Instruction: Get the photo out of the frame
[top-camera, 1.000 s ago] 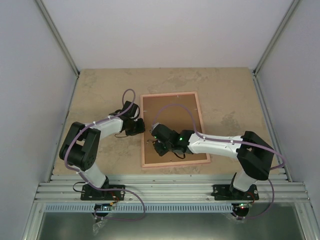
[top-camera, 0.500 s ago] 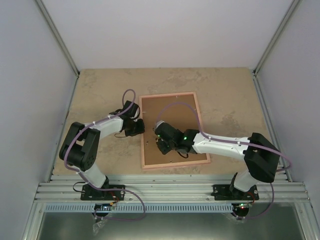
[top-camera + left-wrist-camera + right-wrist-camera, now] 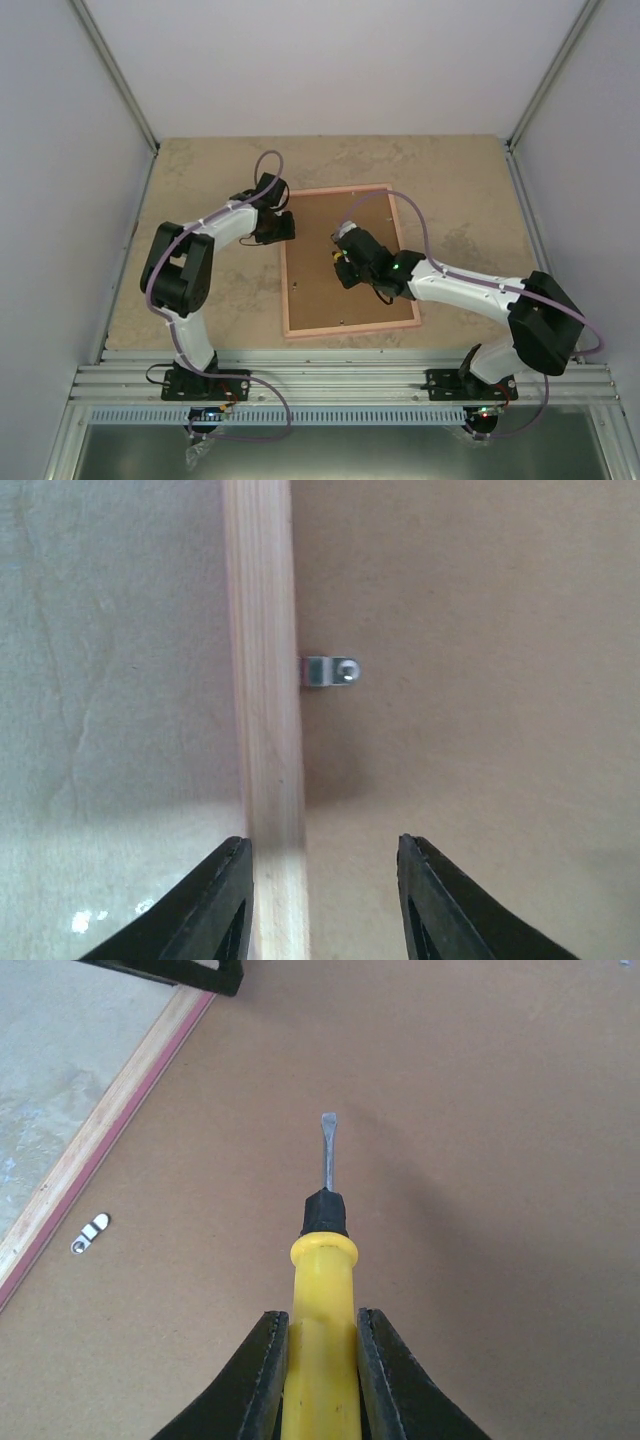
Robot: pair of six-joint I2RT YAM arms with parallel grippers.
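Right wrist, unlike left: yellow screwdriver (image 3: 322,1252) in right tool (image 3: 322,1322).

I'm counting one frame (image 3: 320,300) on one counter (image 3: 200,180), one screwdriver (image 3: 323,1260), and two arms, each carrying one end effector: the left end effector (image 3: 322,845) and the right end effector (image 3: 322,1330). I'm seeing one metal clip (image 3: 330,670) in each wrist view, possibly the same one.

Frame (image 3: 340,329) flat on table (image 3: 200,180), left fingers (image 3: 225,900) astride its left rail, screwdriver (image 3: 322,1260) above its back
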